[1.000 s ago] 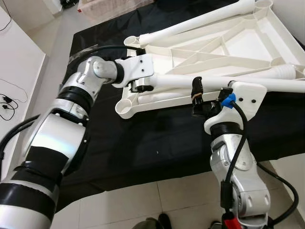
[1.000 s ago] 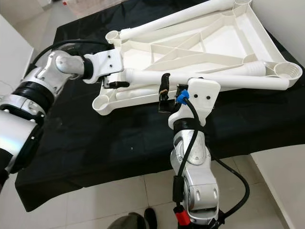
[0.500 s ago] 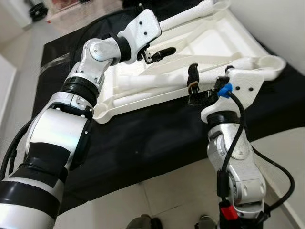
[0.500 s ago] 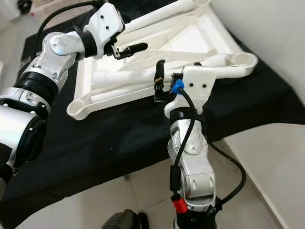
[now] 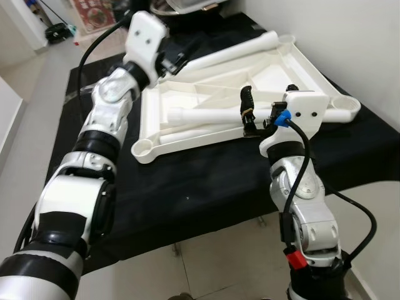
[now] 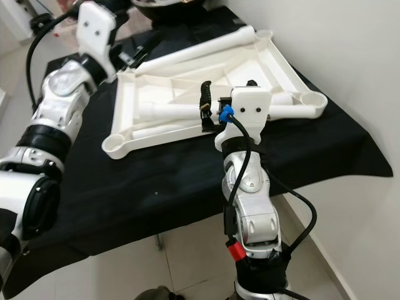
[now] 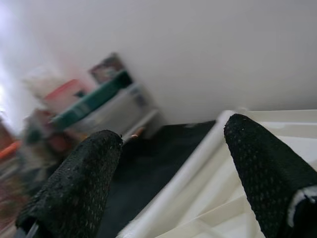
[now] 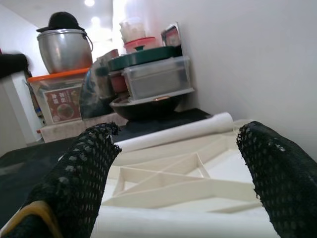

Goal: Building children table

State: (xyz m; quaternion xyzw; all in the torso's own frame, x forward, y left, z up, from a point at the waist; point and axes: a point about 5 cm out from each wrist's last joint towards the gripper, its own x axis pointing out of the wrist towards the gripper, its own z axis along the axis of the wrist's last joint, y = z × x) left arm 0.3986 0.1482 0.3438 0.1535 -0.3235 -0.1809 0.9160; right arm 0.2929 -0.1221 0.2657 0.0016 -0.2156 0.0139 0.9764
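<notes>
Cloth (image 5: 206, 181), black, covers the worktop nearest the robot. On it lies the upturned white tabletop (image 5: 287, 65), ribbed underside up, with round sockets at its corners. Right end effector (image 5: 269, 106) hovers at the near edge, fingers spread wide over a loose white leg (image 5: 206, 115) lying across the ribs at about 9 o'clock from it. Left end effector (image 5: 178, 59) is raised at 11 o'clock, over the far left corner, fingers wide apart and holding nothing. Another leg (image 5: 231, 53) runs along the far edge. Beyond, blurred, stand what seem to be a pot (image 8: 63, 47) and stacked containers (image 8: 153, 74).
</notes>
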